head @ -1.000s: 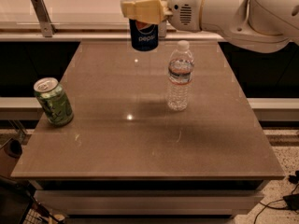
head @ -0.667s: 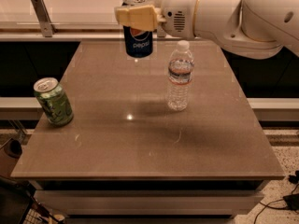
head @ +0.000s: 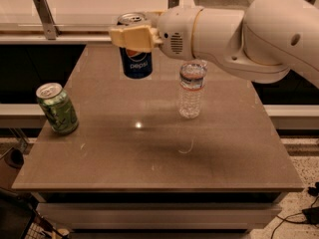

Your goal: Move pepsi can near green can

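Observation:
The dark blue pepsi can [head: 135, 59] with a silver top hangs upright in the air over the far middle of the brown table [head: 149, 148]. My gripper [head: 133, 37] is shut on the can's upper part; its tan fingers [head: 130, 38] cross the can's front. The white arm reaches in from the right. The light green can [head: 58, 108] stands upright near the table's left edge, well to the left of and nearer than the pepsi can.
A clear plastic water bottle [head: 191, 89] stands upright on the table right of the pepsi can, just under the arm. A white counter with a metal post [head: 45, 15] runs behind the table. Cables [head: 304, 214] lie on the floor at the right.
The gripper has carried the pepsi can leftward and toward the camera, away from the water bottle. The green can and bottle have not moved.

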You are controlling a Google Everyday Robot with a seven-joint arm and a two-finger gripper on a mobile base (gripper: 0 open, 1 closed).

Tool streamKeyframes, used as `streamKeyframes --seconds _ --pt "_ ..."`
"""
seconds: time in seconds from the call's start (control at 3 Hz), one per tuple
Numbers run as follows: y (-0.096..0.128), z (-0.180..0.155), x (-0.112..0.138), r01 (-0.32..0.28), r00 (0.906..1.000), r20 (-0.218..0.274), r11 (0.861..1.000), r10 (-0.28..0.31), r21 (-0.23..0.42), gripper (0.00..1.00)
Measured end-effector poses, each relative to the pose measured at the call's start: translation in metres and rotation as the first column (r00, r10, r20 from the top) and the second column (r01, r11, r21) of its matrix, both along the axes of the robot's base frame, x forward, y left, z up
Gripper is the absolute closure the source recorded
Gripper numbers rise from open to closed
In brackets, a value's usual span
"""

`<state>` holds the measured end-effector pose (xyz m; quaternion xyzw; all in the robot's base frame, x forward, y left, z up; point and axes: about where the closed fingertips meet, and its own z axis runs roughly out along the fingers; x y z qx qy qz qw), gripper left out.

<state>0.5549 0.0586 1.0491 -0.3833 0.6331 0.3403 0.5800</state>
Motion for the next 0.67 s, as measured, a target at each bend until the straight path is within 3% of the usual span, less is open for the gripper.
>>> streamKeyframes --seconds 0.67 --pt "0.027 -0.034 -0.026 0.056 0.9984 0.013 0.998 -0.056 -0.027 1.00"
